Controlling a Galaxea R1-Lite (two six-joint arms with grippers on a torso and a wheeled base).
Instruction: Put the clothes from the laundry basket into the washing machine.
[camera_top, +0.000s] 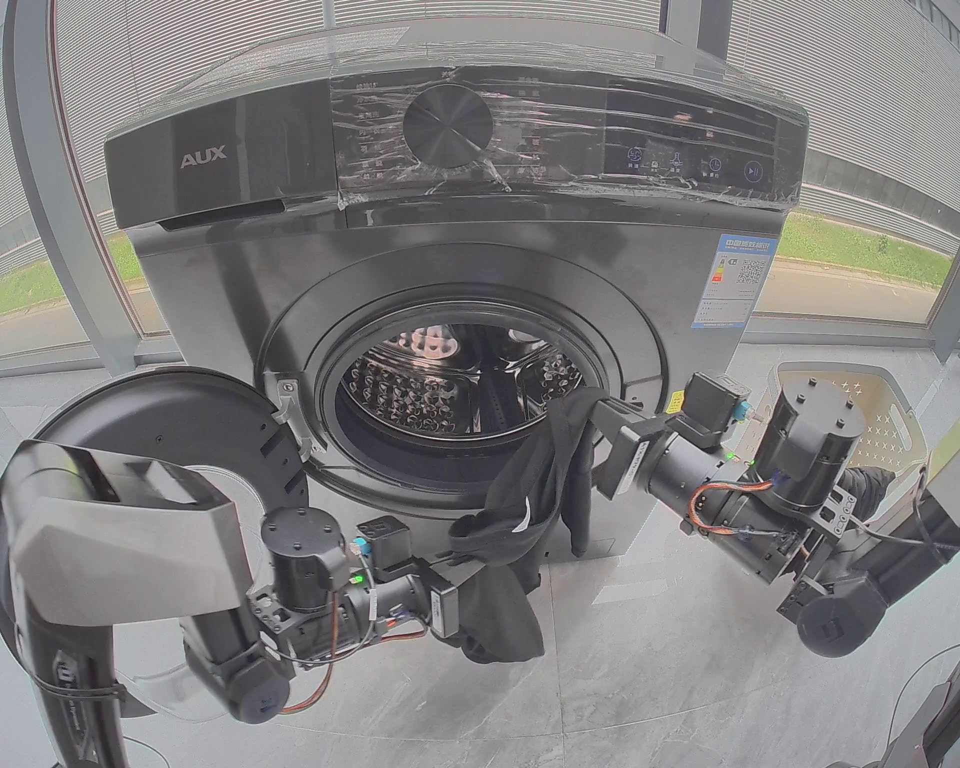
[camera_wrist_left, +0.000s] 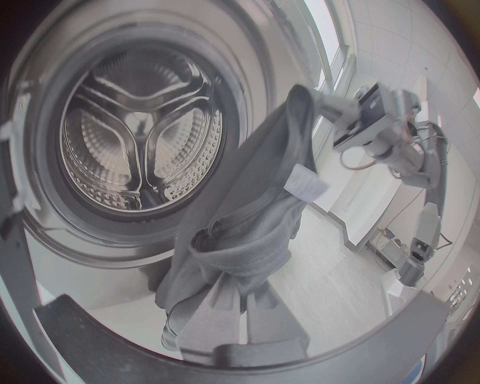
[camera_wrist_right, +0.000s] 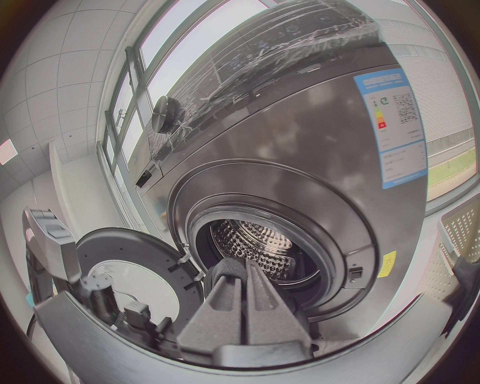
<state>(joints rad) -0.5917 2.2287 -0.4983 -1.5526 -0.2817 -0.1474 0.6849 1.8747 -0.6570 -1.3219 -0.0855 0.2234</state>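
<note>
Ahead of me stands the washing machine (camera_top: 450, 250): open door (camera_top: 170, 430) at its left, laundry basket (camera_top: 890, 425) at its right, garment (camera_top: 530, 500) hanging before its opening.

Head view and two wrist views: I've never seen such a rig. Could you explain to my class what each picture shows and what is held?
A two-armed wheeled robot took these. One camera looks down from its head; one sits on each wrist. Before it stands a washing machine, door swung open. Its left end effector and right end effector, the arms' pincers, both grip one black garment hanging between them before the drum. A pale laundry basket stands at its right.
</note>
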